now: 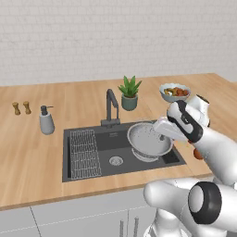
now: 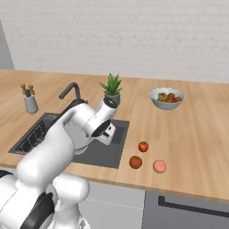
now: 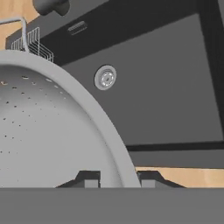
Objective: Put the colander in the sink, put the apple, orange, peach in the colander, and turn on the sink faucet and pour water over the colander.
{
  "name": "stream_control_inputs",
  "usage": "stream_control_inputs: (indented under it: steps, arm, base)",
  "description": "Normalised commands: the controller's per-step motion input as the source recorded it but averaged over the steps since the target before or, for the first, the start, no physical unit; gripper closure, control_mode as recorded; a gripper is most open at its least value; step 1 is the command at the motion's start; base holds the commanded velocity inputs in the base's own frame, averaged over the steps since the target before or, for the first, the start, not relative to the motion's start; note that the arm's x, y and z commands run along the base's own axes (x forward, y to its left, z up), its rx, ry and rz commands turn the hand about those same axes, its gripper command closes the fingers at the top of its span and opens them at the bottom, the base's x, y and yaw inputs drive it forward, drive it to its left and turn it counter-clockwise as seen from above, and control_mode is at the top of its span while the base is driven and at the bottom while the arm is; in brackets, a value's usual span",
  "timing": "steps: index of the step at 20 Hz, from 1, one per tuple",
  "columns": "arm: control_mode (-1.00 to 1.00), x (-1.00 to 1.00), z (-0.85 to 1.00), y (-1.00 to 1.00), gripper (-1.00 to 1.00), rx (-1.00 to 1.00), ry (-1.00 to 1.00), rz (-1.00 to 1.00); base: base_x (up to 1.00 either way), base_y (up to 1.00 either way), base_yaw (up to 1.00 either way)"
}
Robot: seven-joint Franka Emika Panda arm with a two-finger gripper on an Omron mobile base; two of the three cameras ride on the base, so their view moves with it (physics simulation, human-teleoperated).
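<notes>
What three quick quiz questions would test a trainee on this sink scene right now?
1. True or false: the hand is shut on the rim of the colander.
2. Where are the apple, orange and peach? A) in the colander B) on the counter to the right of the sink C) in the food bowl
3. Fill in: the wire rack lies along the sink's ____ side in the left base view.

Key: 1 true; 2 B; 3 left.
</notes>
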Motion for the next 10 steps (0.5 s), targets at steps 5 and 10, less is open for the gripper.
stream_control_inputs:
  steps: [5,10]
  arm:
    - [-1.00,0.44,-0.30,0.34,1.00,-0.05,0.24,-0.01]
    - [-1.00,0.54,-0.29,0.34,1.00,-0.04,0.23,0.00]
  base:
    - [0.00,0.00,0.00]
    - [0.00,0.00,0.00]
